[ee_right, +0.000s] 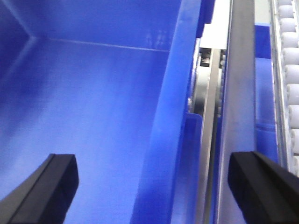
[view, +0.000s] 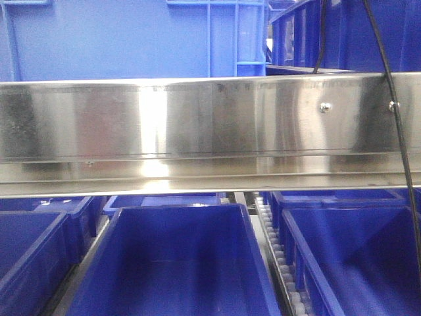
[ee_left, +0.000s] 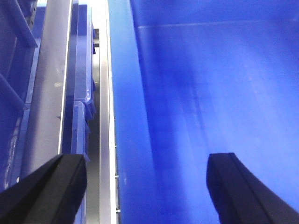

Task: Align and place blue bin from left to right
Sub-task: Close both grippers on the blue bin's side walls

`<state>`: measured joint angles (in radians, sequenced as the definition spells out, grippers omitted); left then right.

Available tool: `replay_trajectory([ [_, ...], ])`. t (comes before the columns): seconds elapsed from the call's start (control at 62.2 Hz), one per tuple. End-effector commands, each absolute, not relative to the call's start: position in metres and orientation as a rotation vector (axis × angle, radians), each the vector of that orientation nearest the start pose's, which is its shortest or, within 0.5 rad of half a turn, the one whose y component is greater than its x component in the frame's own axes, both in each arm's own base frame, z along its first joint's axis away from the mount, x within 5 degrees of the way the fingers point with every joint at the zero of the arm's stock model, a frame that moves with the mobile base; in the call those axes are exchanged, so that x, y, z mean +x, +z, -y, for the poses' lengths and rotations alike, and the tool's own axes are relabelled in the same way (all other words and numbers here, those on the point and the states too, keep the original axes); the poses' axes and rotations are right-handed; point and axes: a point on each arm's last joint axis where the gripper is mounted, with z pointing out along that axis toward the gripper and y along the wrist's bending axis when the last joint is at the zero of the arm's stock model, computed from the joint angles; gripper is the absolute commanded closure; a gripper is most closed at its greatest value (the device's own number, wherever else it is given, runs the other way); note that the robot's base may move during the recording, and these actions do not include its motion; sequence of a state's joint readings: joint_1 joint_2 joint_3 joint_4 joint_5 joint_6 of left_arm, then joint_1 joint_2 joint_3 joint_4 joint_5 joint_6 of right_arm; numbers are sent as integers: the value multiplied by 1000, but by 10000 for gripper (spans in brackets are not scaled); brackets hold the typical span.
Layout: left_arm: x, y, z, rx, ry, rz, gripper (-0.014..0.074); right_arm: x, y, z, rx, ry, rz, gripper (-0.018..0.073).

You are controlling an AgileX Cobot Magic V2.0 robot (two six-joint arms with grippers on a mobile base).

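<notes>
The left gripper (ee_left: pixel 147 191) hangs spread wide, astride the left wall of the bin (ee_left: pixel 210 84). The right gripper (ee_right: pixel 154 191), equally wide, straddles its right wall.

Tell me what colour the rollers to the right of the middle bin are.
White. The rollers show clearest in the right wrist view.

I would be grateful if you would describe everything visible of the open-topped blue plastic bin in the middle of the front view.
The open-topped blue plastic bin is rectangular, glossy and smooth-walled, and looks empty. It sits upright below the steel crossbeam, with a roller track along its right side and a similar bin beyond that. The open left gripper straddles its left wall and the open right gripper its right wall; contact cannot be confirmed.
</notes>
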<state>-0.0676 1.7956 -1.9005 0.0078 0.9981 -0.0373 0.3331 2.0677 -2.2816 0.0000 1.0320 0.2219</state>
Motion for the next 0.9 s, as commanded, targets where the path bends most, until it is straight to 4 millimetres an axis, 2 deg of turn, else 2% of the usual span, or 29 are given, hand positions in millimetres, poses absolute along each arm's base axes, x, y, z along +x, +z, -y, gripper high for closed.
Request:
replay_trajectory([
  [0.0,405,399,26,37,-47,-2345,203,444,392,-151,-120,289,-2290,124],
  [0.08,405,399,26,37,-47,-2345,309,443,392,-152,-118,306,-2297,293],
  [0.193,405,398,26,37,-47,-2347,562,443,391,-153,-118,311,-2307,624],
  [0.241,405,398,26,37,-47,-2347,664,442,391,-153,-118,310,-2312,726],
  [0.273,405,398,26,37,-47,-2347,706,442,391,-153,-118,310,-2312,718],
  [0.434,404,399,27,31,-77,-2350,707,442,391,-153,-117,318,-2315,712],
  [0.579,402,405,31,19,-143,-2340,707,438,399,-152,-116,325,-2293,712],
  [0.885,388,442,40,17,-297,-2264,707,418,439,-145,-110,364,-2169,712],
])
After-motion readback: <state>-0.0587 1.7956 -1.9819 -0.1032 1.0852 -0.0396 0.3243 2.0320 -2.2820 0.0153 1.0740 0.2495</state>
